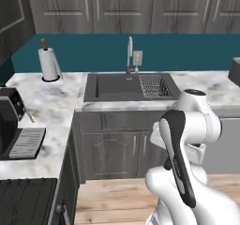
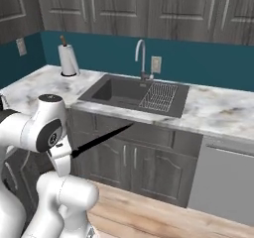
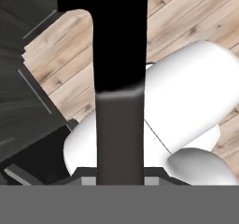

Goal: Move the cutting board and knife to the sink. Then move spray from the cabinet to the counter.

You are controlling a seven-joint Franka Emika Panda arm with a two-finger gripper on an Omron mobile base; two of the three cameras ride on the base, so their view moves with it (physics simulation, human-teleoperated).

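Nowhere any readable writing or brand. Slim all-dark knife (image 2: 101,139) clamped by its dark grey handle in the fingers (image 3: 120,171), closed narrowly on it, matte black pointed blade jutting from the folded white arm toward the sink (image 2: 119,94), in front of and below its rim, level with the grey wood-grain cabinet doors (image 2: 130,163) under it. Dark grey rectangular basin, recessed into the white-grey marble-patterned surface (image 2: 218,114) with brownish veins; slim curved metal faucet (image 2: 141,57) at the back edge, wire rack (image 2: 159,96) in the right half. Left of the sink, upright white paper-towel roll (image 2: 68,59) on a holder. Behind the sink, teal backsplash with a pale wall outlet (image 2: 156,64). Below the knife, light plank wood floor (image 3: 186,17).
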